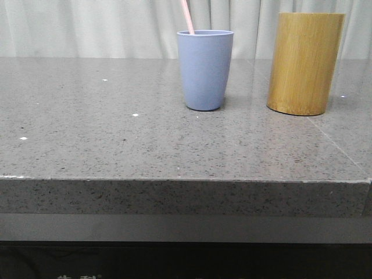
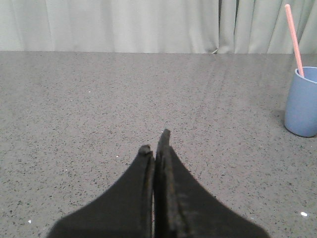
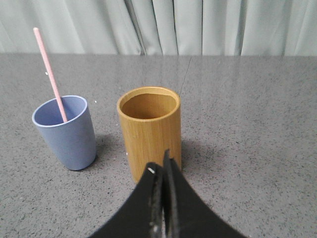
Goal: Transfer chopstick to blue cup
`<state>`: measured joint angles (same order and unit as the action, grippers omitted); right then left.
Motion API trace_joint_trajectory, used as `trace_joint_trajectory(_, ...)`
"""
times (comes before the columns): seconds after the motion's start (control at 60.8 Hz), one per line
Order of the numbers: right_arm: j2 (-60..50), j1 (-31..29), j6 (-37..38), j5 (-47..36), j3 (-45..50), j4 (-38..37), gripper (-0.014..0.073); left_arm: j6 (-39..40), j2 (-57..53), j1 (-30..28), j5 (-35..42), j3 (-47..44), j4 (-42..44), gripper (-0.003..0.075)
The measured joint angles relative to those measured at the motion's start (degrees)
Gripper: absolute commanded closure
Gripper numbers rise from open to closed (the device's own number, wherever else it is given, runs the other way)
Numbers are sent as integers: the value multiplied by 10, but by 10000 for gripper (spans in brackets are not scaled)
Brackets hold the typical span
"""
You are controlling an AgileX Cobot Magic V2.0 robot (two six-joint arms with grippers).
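Note:
The blue cup (image 1: 204, 70) stands upright on the grey table (image 1: 116, 133), near the middle. A pale pink chopstick (image 1: 186, 16) stands in it, leaning left and sticking out above the rim. The cup (image 2: 302, 101) and chopstick (image 2: 294, 37) also show in the left wrist view, and the cup (image 3: 67, 131) and chopstick (image 3: 49, 74) in the right wrist view. My left gripper (image 2: 154, 144) is shut and empty over bare table, well left of the cup. My right gripper (image 3: 161, 166) is shut and empty, just in front of the bamboo holder. Neither gripper shows in the front view.
A taller yellow-brown bamboo cylinder holder (image 1: 305, 63) stands upright right of the blue cup; its inside looks empty in the right wrist view (image 3: 149, 130). A pale curtain (image 1: 87, 26) hangs behind the table. The table's front edge (image 1: 174, 179) runs across the front view.

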<state>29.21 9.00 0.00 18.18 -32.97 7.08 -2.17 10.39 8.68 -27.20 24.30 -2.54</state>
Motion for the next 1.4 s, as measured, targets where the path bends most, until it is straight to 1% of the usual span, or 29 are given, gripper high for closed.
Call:
trace_joint_trajectory(0.197, -114, 0, 0, -2, 77, 1, 652, 0, 0, 0, 0, 0, 0, 738)
trace_joint_trajectory(0.395, -170, 0, 0, 1, 108, 3, 652, 0, 0, 0, 0, 0, 0, 738)
trace_joint_trajectory(1.267, -174, 0, 0, 2, 110, 6, 652, 0, 0, 0, 0, 0, 0, 738)
trace_joint_trajectory(1.398, -174, 0, 0, 2, 110, 6, 652, 0, -13, -8, 23, -16, 0, 738)
